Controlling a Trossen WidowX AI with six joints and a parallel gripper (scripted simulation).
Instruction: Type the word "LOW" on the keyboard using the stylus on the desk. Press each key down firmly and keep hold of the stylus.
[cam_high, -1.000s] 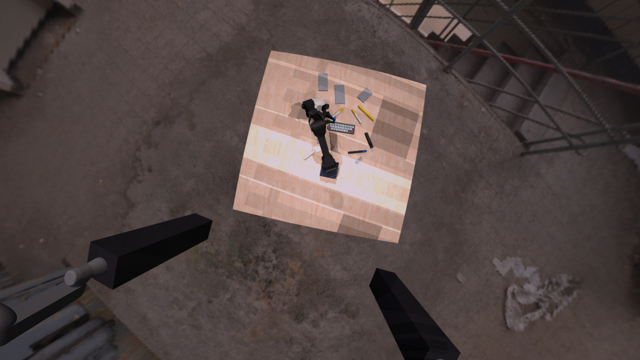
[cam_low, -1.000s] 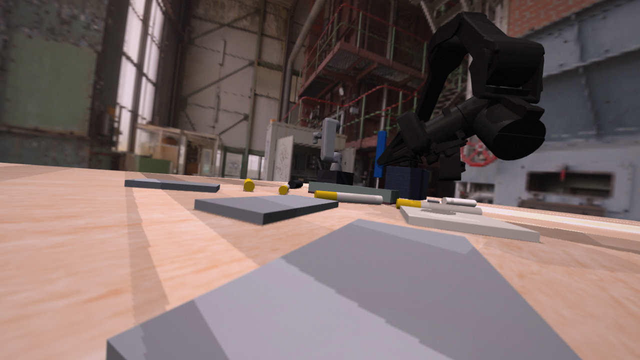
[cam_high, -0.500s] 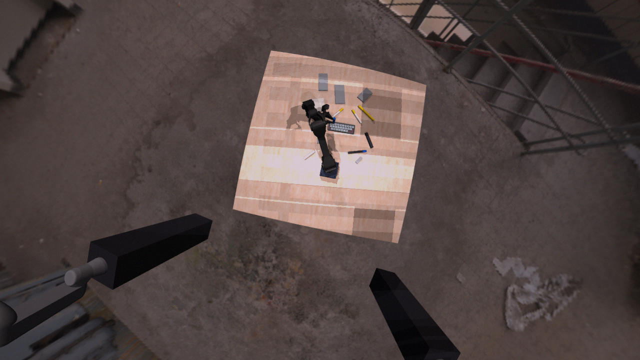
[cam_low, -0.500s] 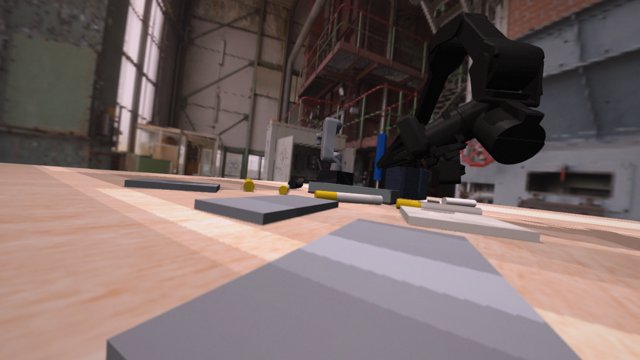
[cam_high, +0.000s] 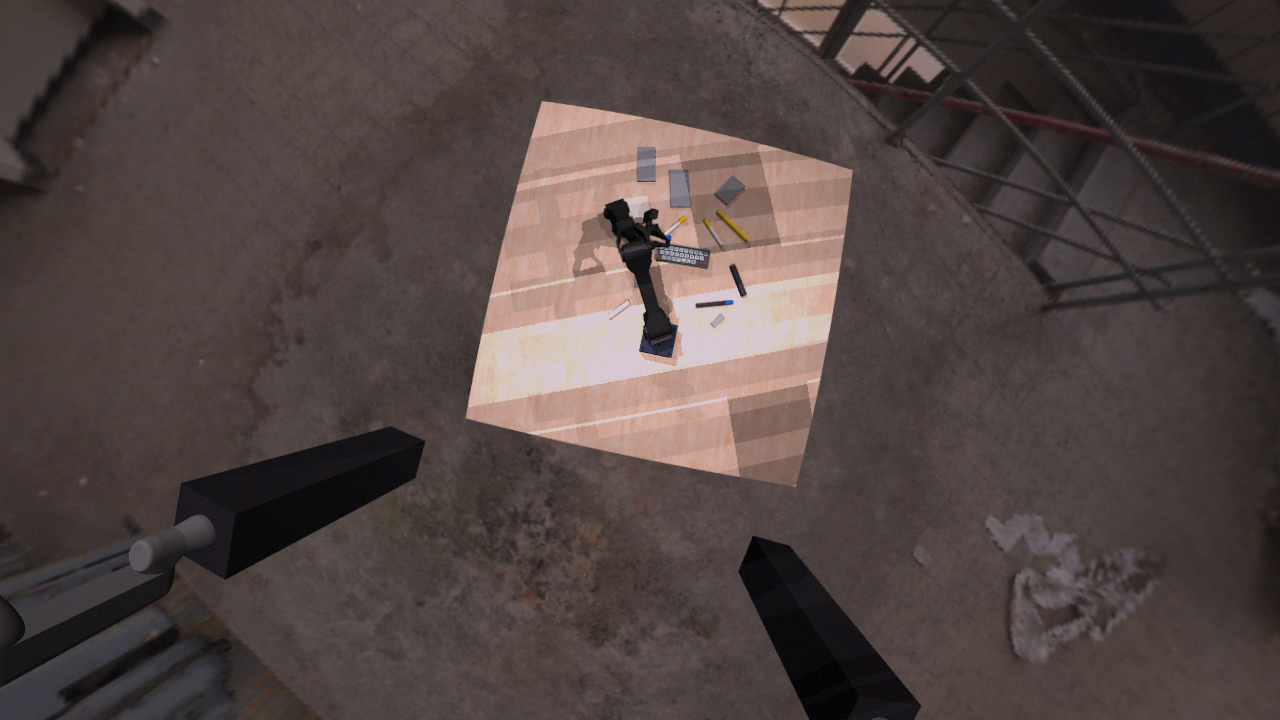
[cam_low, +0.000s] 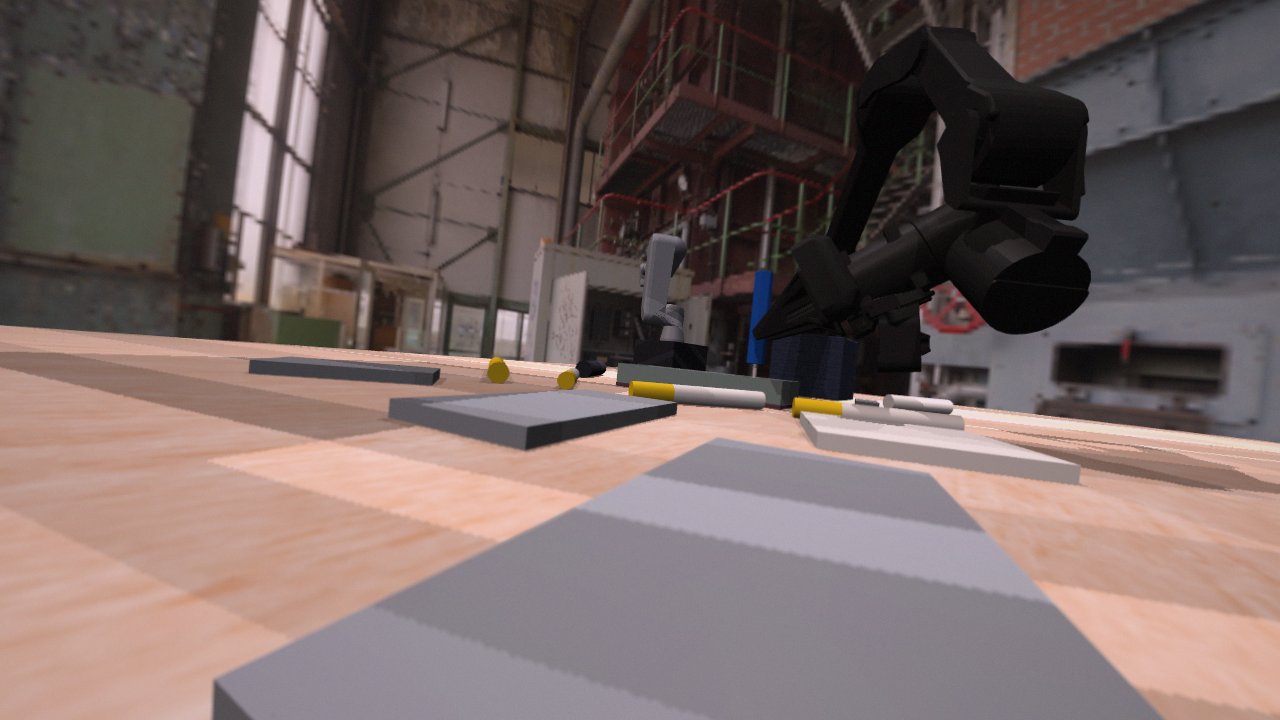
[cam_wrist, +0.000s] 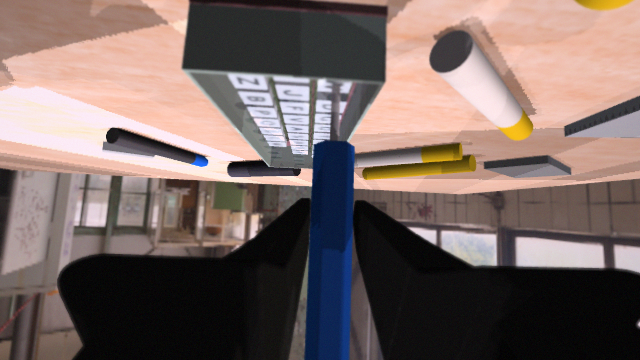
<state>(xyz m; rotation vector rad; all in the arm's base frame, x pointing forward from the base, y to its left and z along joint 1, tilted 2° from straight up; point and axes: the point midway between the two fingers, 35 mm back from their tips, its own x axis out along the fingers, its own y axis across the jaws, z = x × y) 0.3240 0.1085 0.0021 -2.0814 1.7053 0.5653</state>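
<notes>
The keyboard (cam_high: 682, 257) (cam_low: 707, 380) (cam_wrist: 285, 45) lies flat; in the wrist view it runs away from me with its short end nearest. My gripper (cam_high: 666, 240) (cam_low: 760, 334) (cam_wrist: 331, 209) is shut on the blue stylus (cam_low: 759, 308) (cam_wrist: 330, 280), which stands about upright between the fingertips. The stylus's thin grey tip (cam_wrist: 336, 107) reaches down over the near end of the right-hand key row in the wrist view. It lies over the W key, partly hiding its letter. The tip looks at or very close to the key top; I cannot tell how far the key is pressed.
A white marker with a yellow end (cam_low: 698, 394) (cam_wrist: 475, 82) lies beside the keyboard. A yellow marker (cam_high: 732, 226) (cam_wrist: 420, 168) and black markers (cam_high: 714, 304) (cam_high: 737, 280) lie farther around it. Grey slabs (cam_high: 646, 163) (cam_high: 679, 188) (cam_high: 729, 189) and a white slab (cam_low: 939, 449) lie beyond.
</notes>
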